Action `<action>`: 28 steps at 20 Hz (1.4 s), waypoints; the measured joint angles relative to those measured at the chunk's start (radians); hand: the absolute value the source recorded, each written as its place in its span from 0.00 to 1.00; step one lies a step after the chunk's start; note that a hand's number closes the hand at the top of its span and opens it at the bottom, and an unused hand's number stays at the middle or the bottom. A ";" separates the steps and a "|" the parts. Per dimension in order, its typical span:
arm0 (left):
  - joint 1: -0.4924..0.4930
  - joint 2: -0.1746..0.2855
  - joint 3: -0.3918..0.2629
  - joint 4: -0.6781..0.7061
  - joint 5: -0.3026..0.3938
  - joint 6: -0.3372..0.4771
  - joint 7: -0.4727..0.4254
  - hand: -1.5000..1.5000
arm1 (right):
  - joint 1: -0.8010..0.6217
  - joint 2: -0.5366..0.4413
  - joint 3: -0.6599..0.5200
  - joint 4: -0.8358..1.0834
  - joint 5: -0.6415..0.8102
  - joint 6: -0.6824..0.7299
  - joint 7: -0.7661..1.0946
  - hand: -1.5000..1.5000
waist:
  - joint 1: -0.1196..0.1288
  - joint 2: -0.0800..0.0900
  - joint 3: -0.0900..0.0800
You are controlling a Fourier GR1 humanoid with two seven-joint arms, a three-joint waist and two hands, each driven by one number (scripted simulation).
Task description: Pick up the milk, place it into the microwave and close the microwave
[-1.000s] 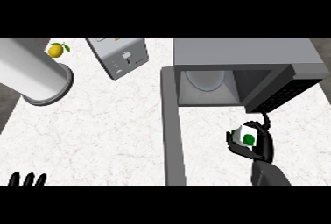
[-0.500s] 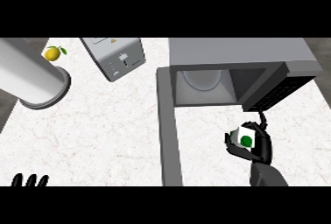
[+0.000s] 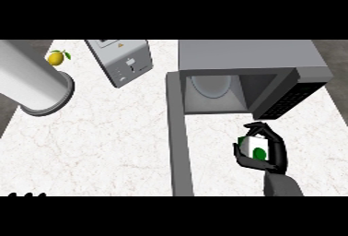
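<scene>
In front of the microwave (image 3: 245, 55): the milk (image 3: 254, 145), a white carton with a green mark, sits outside the cavity, just before the right part of the opening and below the dark control panel (image 3: 291, 97).
Right hand (image 3: 273, 157): grasping the milk, black fingers curled over the carton's top and right side, thumb at its lower left; the grey forearm comes up from the view's lower edge.
Microwave door (image 3: 178, 147): swung fully open, a long grey strip running from the microwave's left front corner toward the lower edge, well to the left of the milk.
Microwave cavity: open to view, with a pale round turntable (image 3: 212, 85) on its floor and nothing else showing inside.
Left hand (image 3: 24, 194): barely showing at the lower edge, far left of the microwave; whether it is open or clenched cannot be told.
Counter (image 3: 102, 138): white marble, carrying the microwave.
Left of the microwave: a grey box appliance (image 3: 124, 61) lies nearest, then a lemon (image 3: 57, 57), then a large grey cylinder (image 3: 31, 80) farthest out.
</scene>
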 measured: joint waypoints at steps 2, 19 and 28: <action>0.000 0.000 0.005 -0.002 0.009 0.002 0.006 0.00 | 0.029 0.008 0.044 -0.090 -0.049 0.046 0.046 1.00 | 0.002 0.000 -0.001; -0.004 0.019 0.077 0.025 0.060 -0.041 -0.003 0.00 | 0.001 0.019 0.365 -0.485 -0.097 -0.293 0.453 1.00 | 0.038 0.013 0.001; -0.030 0.033 0.122 0.046 0.090 -0.069 0.009 0.00 | -0.240 0.017 0.329 -0.126 -0.121 -0.420 0.424 1.00 | 0.050 0.017 0.002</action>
